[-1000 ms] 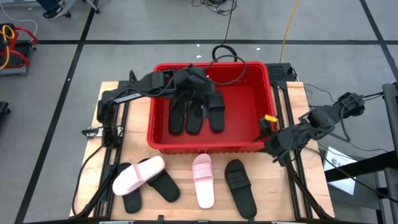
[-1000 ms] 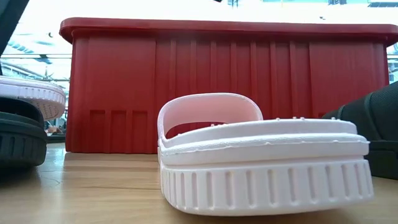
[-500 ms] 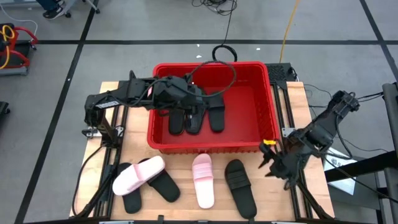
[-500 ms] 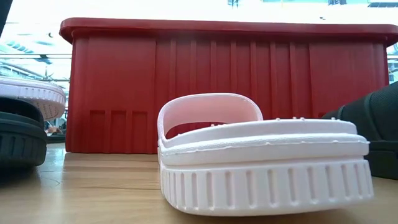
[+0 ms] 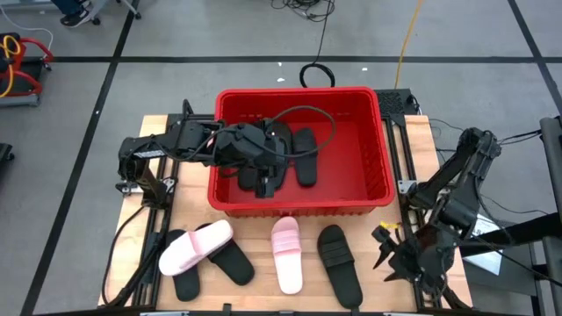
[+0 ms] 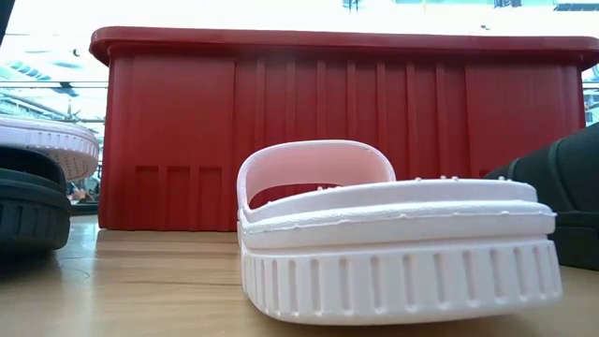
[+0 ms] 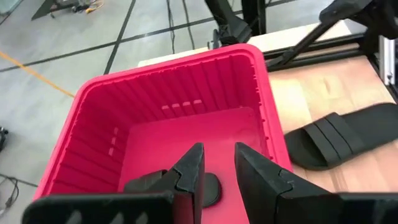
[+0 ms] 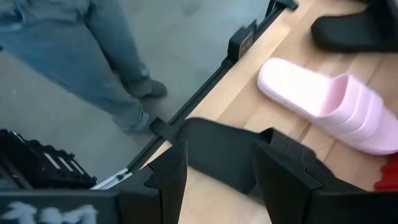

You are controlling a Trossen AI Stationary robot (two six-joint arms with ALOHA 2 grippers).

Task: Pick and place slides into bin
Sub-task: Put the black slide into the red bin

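The right gripper [image 5: 386, 250] is hanging well above the table [image 5: 386, 294] near its right front corner, just beside the black slide [image 5: 340, 264] lying in front of the bin [image 5: 299, 206]; that slide looks like the next pick. To do this well, the jaws should be coming down squarely over the strap or across the slide's narrow width, closing only once both fingers are straddling it, so the flat sole is not skidding away on the wood. In the right wrist view the jaws are standing wide apart and gripping nothing, with the black slide showing between them and a pink slide [image 8: 329, 102] lying beyond. The left gripper [image 5: 268, 171] is reaching into the bin, over the black slides [image 5: 303, 156] resting on its floor; its jaws are parted only narrowly and holding nothing, as the left wrist view shows. Another pink slide [image 5: 196, 246] is lying across two black ones [image 5: 230, 261] at the table's left front.
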